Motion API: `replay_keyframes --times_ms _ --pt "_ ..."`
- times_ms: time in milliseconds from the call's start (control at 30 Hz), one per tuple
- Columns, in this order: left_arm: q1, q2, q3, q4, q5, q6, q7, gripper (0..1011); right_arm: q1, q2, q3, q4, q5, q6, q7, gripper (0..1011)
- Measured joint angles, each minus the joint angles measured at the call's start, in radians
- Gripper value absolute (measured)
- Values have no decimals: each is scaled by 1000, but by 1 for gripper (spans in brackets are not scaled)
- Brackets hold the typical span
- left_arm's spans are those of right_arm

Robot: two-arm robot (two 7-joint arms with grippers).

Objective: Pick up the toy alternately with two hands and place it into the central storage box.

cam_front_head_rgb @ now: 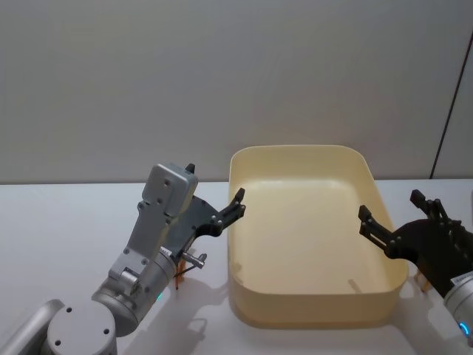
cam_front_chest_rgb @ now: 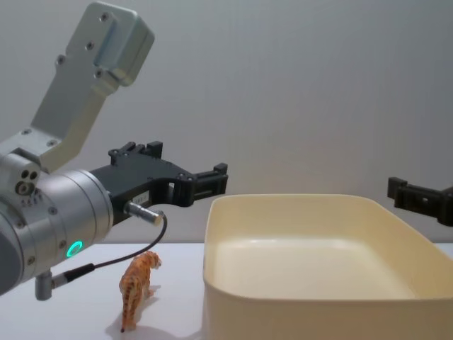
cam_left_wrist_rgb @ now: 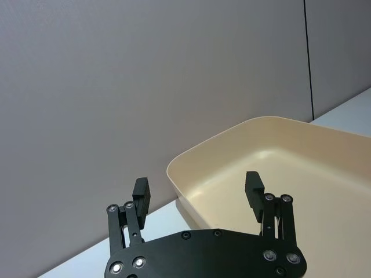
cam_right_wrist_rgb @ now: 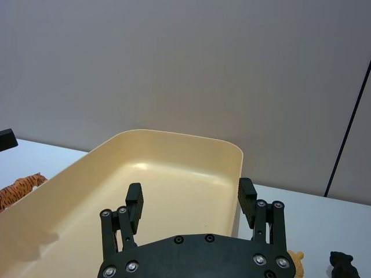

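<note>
The toy tiger (cam_front_chest_rgb: 138,287) stands on the counter (cam_front_head_rgb: 59,222) just left of the central storage box (cam_front_head_rgb: 295,148), beneath the left gripper (cam_left_wrist_rgb: 197,184), which, like the right gripper (cam_right_wrist_rgb: 191,189) at the box's other side, holds its jaws apart, seemingly ready for alternate picks.

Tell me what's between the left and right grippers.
The central storage box: it spans the gap from the left gripper at its left rim to the right gripper at its right rim. Its inside is bare. The head view shows this.
</note>
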State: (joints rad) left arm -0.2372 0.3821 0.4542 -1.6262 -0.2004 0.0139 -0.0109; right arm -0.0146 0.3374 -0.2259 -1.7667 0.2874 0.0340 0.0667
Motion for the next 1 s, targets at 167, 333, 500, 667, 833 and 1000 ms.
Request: replay_keyframes --times_ms 167,333,500,667,833,1000 --pt "0 0 0 0 0 0 0 1001 0 0 0 0 0 0 0 1001" --pt "0 0 0 0 0 0 0 1001 0 0 0 0 0 0 0 1001" --pt "0 0 0 0 0 0 0 1001 0 0 0 0 0 0 0 1001" --pt "0 0 0 0 0 0 0 1001 0 0 0 0 0 0 0 1001" --pt "0 0 0 0 0 0 0 1001 0 0 0 0 0 0 0 1001" --pt "0 0 0 0 0 0 0 1001 0 0 0 0 0 0 0 1001"
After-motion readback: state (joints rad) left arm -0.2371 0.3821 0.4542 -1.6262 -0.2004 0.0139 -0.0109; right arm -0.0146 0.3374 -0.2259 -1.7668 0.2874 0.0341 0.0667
